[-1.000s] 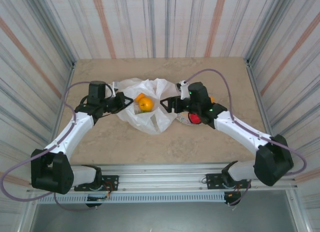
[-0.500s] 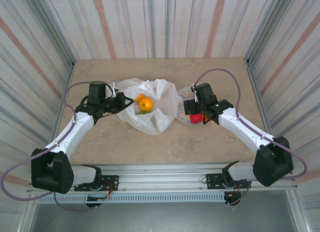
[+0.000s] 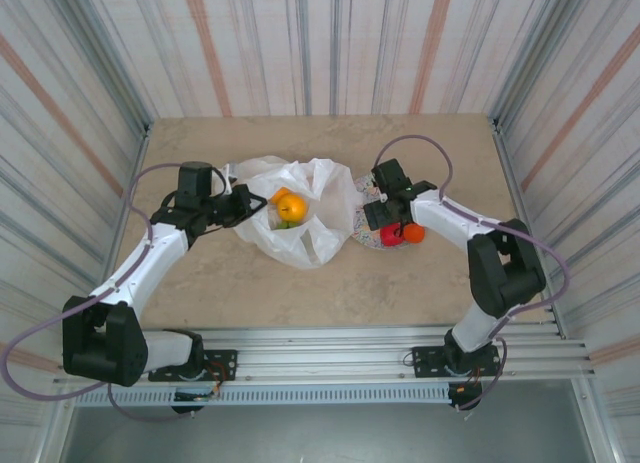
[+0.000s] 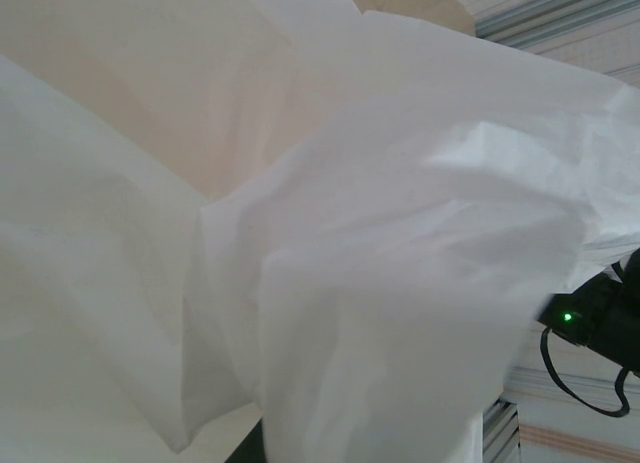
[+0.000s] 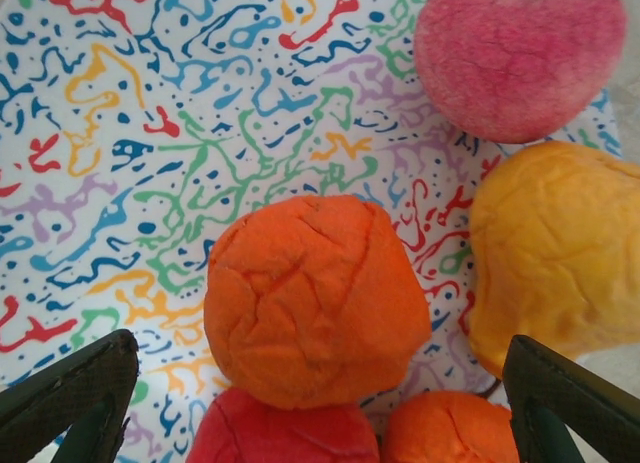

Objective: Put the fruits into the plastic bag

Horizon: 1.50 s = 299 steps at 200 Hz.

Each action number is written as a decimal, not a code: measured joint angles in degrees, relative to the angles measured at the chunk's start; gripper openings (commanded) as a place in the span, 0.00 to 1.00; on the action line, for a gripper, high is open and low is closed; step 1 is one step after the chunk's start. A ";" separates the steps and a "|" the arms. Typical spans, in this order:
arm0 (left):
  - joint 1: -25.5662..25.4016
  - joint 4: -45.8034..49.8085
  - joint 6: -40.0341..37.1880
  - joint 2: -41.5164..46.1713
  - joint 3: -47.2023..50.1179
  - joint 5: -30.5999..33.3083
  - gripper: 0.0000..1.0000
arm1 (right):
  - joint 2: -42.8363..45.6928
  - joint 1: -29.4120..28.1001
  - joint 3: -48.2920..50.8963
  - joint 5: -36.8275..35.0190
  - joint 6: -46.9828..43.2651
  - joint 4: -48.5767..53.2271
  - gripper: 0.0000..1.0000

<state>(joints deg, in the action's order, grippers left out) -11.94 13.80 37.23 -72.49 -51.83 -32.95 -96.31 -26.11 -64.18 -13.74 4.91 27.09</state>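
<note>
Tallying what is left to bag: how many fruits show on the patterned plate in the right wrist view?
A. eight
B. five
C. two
B: on the patterned plate lie an orange fruit in the middle, a pink-red fruit, a yellow-orange fruit, a red fruit and a second orange fruit.

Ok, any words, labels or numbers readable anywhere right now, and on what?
None can be read.
The bag is plain white, the plate has only coloured squiggles and no letters, and the fruits show no stickers.
</note>
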 measured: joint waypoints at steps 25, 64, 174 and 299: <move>0.00 0.00 0.00 0.00 0.00 -0.02 0.00 | -3.48 0.00 -2.23 0.26 -0.76 0.26 0.87; 0.00 0.02 0.00 0.00 0.00 0.00 0.00 | -8.15 0.00 -6.43 -0.44 -0.92 2.01 0.84; 0.00 0.02 -0.15 0.00 0.00 0.00 0.00 | -12.55 0.00 -9.09 -2.73 -1.60 4.70 0.67; 0.00 -0.13 -0.02 -0.15 0.00 -0.35 0.00 | 16.44 -0.31 4.52 16.06 3.65 -5.97 0.60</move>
<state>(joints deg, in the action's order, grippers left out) -11.94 13.67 37.21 -72.64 -51.83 -33.30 -79.88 -26.41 -59.66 2.33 8.56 21.12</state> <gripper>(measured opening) 0.044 0.616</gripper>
